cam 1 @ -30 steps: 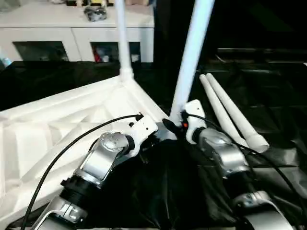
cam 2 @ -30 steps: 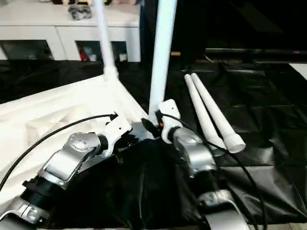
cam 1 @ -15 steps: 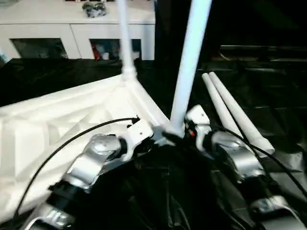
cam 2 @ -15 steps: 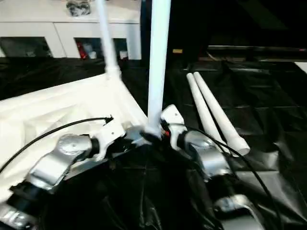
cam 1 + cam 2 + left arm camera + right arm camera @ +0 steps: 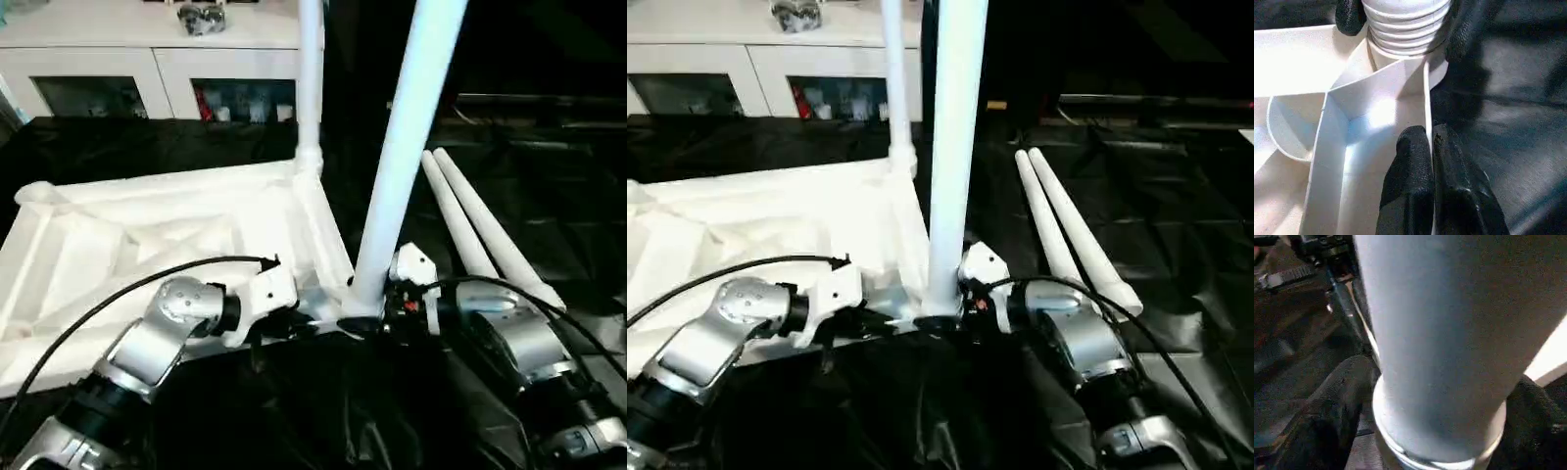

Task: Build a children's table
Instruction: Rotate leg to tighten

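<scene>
Tabletop [image 5: 147, 235] lying upside down, left of frame. Our left gripper [image 5: 1431, 142] pinching its rim; right gripper [image 5: 1440, 431] clasping leg [image 5: 402, 176] base at centre. We're risking cross-threading if leg tilts.

Upturned tabletop [image 5: 774, 211] at 9 o'clock; near leg [image 5: 952, 157] upright at centre, right gripper [image 5: 955, 311] at base; two loose legs [image 5: 1068, 235] at 3 o'clock.
</scene>
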### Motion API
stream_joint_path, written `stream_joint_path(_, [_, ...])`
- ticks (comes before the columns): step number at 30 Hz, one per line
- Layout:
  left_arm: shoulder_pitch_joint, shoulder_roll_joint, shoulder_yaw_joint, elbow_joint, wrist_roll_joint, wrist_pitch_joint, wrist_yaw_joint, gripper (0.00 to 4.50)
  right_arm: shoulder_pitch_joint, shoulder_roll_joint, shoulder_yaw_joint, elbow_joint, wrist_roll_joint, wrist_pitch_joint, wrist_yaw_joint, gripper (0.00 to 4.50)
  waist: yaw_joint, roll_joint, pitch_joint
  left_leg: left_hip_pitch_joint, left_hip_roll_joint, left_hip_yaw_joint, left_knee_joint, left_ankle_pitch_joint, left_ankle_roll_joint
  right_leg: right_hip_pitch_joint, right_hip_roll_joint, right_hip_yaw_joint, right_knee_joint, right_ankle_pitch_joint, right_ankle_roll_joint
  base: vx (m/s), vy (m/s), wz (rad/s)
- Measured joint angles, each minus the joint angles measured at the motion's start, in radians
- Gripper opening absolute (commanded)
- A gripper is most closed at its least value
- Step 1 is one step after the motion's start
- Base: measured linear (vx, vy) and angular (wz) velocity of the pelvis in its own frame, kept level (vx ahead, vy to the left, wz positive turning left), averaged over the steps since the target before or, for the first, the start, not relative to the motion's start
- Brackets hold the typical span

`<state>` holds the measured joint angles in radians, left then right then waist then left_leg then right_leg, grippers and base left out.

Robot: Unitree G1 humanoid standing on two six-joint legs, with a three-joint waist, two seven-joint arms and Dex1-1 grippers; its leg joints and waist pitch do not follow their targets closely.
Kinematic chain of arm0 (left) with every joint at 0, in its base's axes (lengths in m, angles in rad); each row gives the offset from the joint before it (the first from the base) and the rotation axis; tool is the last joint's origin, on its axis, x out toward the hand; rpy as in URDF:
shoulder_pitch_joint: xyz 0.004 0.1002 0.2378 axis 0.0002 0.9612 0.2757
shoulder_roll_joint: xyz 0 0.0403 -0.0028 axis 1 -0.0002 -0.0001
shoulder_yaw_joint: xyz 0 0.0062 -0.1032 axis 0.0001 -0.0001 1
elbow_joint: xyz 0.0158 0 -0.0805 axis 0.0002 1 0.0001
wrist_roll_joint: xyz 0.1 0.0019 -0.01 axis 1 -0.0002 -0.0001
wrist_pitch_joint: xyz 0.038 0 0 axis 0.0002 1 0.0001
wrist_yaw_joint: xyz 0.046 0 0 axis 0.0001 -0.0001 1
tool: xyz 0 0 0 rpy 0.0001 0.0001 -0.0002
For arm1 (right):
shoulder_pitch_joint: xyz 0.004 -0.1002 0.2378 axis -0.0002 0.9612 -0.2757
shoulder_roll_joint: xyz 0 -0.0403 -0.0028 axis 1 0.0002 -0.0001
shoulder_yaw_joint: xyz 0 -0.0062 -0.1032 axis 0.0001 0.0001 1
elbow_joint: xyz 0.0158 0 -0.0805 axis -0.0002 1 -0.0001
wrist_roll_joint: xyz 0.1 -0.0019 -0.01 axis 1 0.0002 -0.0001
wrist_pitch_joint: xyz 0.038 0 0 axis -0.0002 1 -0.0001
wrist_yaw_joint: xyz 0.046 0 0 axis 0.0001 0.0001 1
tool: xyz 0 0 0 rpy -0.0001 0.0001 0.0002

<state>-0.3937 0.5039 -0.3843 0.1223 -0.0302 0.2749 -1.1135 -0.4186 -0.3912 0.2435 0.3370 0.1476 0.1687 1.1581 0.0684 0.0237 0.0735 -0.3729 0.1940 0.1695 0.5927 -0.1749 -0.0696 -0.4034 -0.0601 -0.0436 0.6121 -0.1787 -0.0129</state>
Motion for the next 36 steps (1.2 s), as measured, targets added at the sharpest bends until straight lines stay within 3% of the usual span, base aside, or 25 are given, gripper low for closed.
stream_joint_path(6, [0.0, 0.013, -0.001, 0.002, -0.003, -0.017, -0.029, 0.0, 0.002, -0.003, 0.005, -0.011, 0.002, 0.002, 0.014, 2.97, 0.006, 0.0, 0.0, 0.0, 0.0, 0.0, 0.0, 0.0, 0.0, 0.0, 0.0, 0.0, 0.0, 0.0, 0.0, 0.0, 0.0, 0.0])
stream_joint_path(14, [0.0, -0.003, 0.001, 0.018, -0.003, -0.015, -0.011, 0.0, 0.016, 0.024, -0.002, -0.011, 0.001, 0.008, -0.021, 2.76, 0.007, 0.0, 0.0, 0.001, 0.0, 0.0, 0.0, 0.0, 0.0, 0.001, 0.0, 0.0, 0.0, 0.0, 0.0, 0.0, 0.0, 0.0])
stream_joint_path(24, [-0.076, -0.206, 0.05, 0.123, 0.085, 0.144, 0.326, 0.0, -0.075, 0.266, -0.139, 0.194, -0.075, 0.008, -0.563, 2.74, -0.021, 0.002, -0.001, 0.005, -0.001, 0.0, 0.0, 0.0, 0.0, 0.001, 0.0, 0.001, 0.001, 0.0, 0.004, 0.0, 0.0, 0.0])
stream_joint_path(30, [-0.086, -0.253, 0.061, 0.132, 0.114, 0.175, 0.407, 0.0, -0.121, 0.335, -0.163, 0.277, -0.104, -0.036, -0.717, 2.74, -0.028, 0.002, -0.002, 0.004, -0.001, 0.0, 0.0, 0.0, 0.0, 0.002, 0.0, 0.001, 0.0, 0.0, 0.003, 0.0, 0.0, 0.0])
stream_joint_path(31, [-0.087, -0.254, 0.06, 0.13, 0.117, 0.176, 0.408, 0.0, -0.123, 0.335, -0.167, 0.284, -0.103, -0.043, -0.714, 3.3, -0.028, 0.002, -0.003, 0.004, -0.001, 0.0, 0.0, 0.0, 0.0, 0.002, 0.0, 0.001, -0.001, 0.002, 0.0, 0.0, 0.0, 0.0])
stream_joint_path(36, [-0.085, -0.245, 0.052, 0.116, 0.121, 0.175, 0.397, 0.0, -0.122, 0.326, -0.176, 0.285, -0.093, -0.053, -0.657, 3.66, -0.028, 0.002, -0.003, 0.003, -0.001, 0.0, 0.0, 0.0, 0.0, 0.001, 0.0, 0.001, -0.001, 0.003, -0.002, 0.0, 0.0, 0.0])
